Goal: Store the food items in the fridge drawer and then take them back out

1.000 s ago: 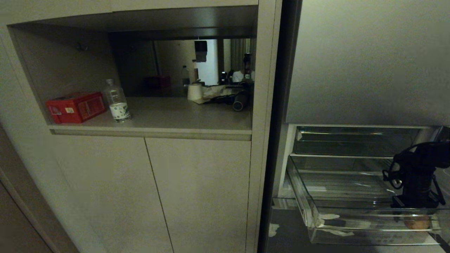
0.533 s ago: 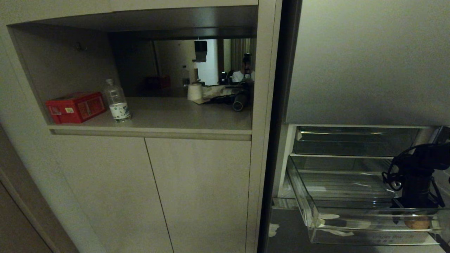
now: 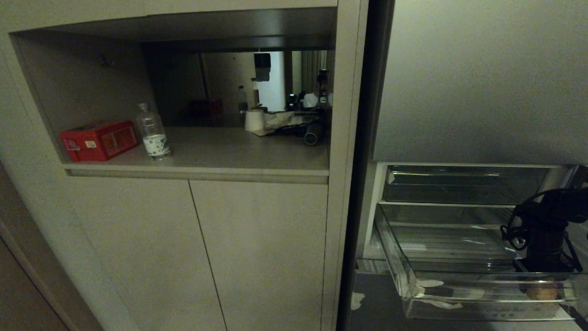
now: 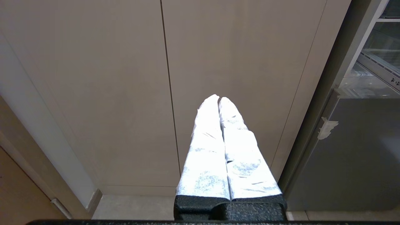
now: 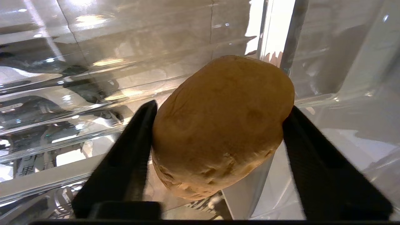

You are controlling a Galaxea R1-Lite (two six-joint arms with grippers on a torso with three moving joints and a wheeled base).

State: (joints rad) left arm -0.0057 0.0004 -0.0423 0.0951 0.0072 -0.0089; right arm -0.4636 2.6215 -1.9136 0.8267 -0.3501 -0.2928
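The fridge drawer, a clear deep bin with white tape scraps at its front corner, stands pulled out at the lower right. One of the food items, a tan-brown potato-like lump, lies at the drawer's right front. My right gripper reaches down into the drawer over it. In the right wrist view its black fingers press both sides of the tan item, with the drawer's clear wall behind. My left gripper is shut and empty, parked before the cabinet doors.
A shallower dark tray sits above the drawer. Left of the fridge, a niche holds a red box, a water bottle and a paper roll. Closed cabinet doors lie below. A person shows in the niche's mirror.
The right gripper's fingers have closed in on the tan item in the drawer. The arm has stayed in place, and the left arm has not moved.
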